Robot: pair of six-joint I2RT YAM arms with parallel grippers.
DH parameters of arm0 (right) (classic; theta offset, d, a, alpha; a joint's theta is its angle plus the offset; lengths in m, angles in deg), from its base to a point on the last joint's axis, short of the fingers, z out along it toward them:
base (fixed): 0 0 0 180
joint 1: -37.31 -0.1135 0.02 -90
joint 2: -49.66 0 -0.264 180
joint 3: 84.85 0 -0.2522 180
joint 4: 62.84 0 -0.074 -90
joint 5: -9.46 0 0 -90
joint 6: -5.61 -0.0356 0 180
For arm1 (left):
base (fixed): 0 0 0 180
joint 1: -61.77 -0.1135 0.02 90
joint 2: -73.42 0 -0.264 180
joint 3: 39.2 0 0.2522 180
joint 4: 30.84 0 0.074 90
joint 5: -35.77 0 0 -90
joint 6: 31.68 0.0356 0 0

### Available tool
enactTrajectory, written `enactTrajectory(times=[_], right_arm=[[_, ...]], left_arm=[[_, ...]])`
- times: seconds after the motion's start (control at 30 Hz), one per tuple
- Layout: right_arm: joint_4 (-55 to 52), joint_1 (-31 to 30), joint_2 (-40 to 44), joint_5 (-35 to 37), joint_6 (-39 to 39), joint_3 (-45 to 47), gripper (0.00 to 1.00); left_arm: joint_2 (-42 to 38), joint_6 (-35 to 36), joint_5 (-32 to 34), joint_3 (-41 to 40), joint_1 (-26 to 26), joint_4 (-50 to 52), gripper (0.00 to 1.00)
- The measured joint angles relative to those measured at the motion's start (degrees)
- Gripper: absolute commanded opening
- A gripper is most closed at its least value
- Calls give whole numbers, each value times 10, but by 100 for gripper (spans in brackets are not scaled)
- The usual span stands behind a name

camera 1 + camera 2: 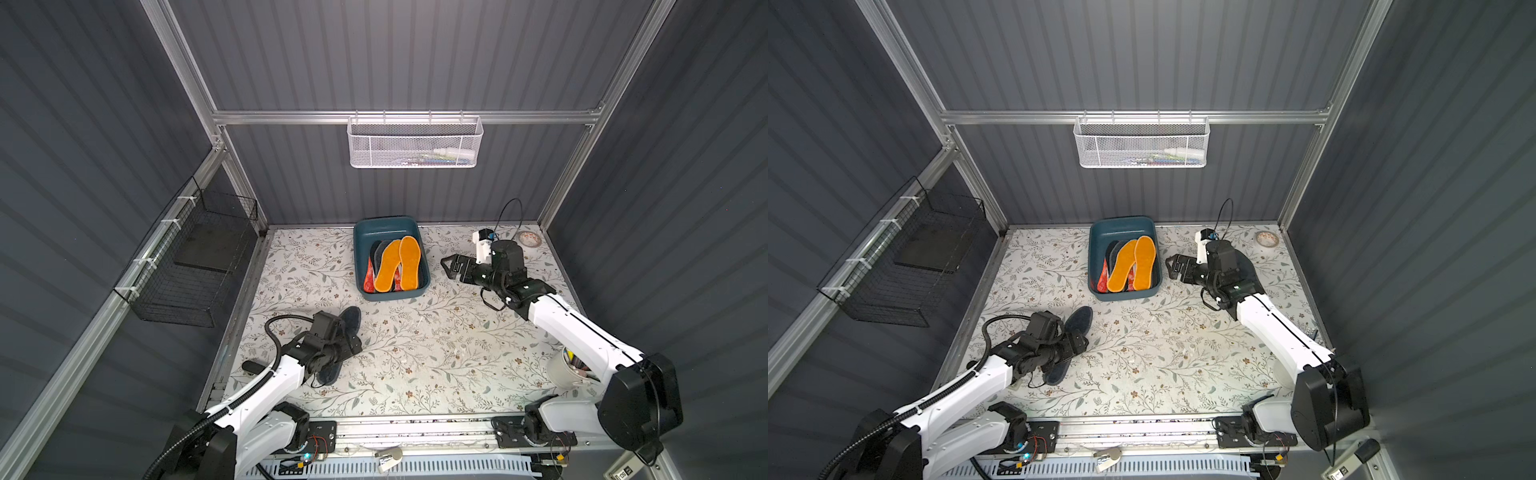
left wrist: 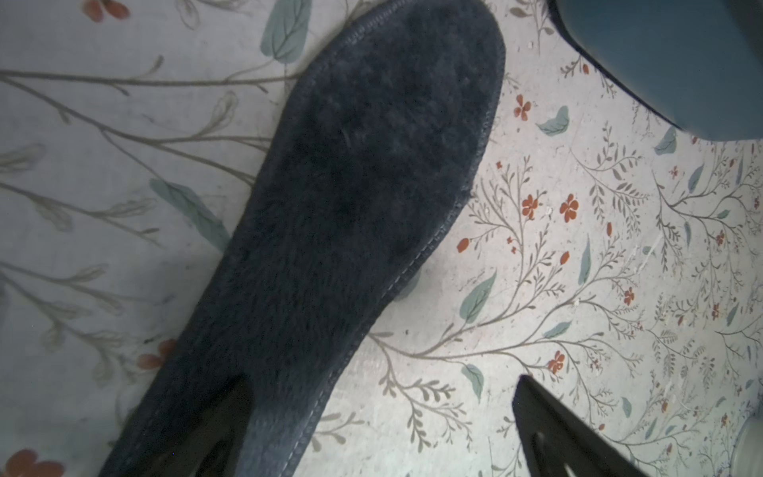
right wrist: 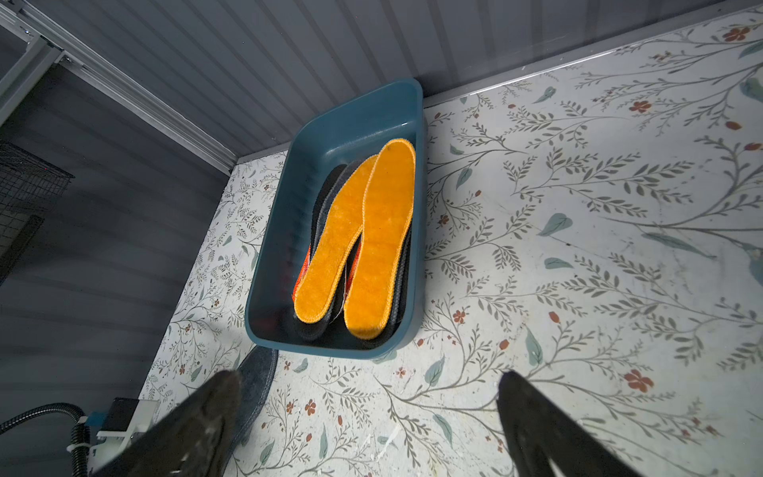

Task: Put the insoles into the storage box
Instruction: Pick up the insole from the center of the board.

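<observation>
Plainly left fingers gape over dark insole; right fingers gape near storage box.

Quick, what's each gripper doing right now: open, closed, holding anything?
Left gripper: open, holding nothing, poised over the fuzzy dark grey-blue insole.
Right gripper: open, empty, beside the teal plastic storage box.
</observation>
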Motion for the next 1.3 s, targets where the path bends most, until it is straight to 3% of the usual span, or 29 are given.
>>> enactTrajectory(times=[0.2,0.33,0.47,0.6,0.77,0.9,1.3], right_arm=[[0,0,0,0,0,0,99],[0,0,0,0,0,0,99],[-1,0,0,0,0,0,99],[-2,0,0,0,0,0,99],[-3,0,4,0,0,0,99],[-5,0,10,0,1,0,99],[-11,6,40,11,3,14,99]], left_arm=[[-2,-41,-38,-27,14,-83,100],[8,-60,-44,-28,70,-116,100],[27,-48,-37,15,102,-86,100],[26,-18,21,89,103,-17,94],[61,21,112,173,103,88,77],[124,48,159,204,103,141,76],[224,96,163,217,47,163,68]])
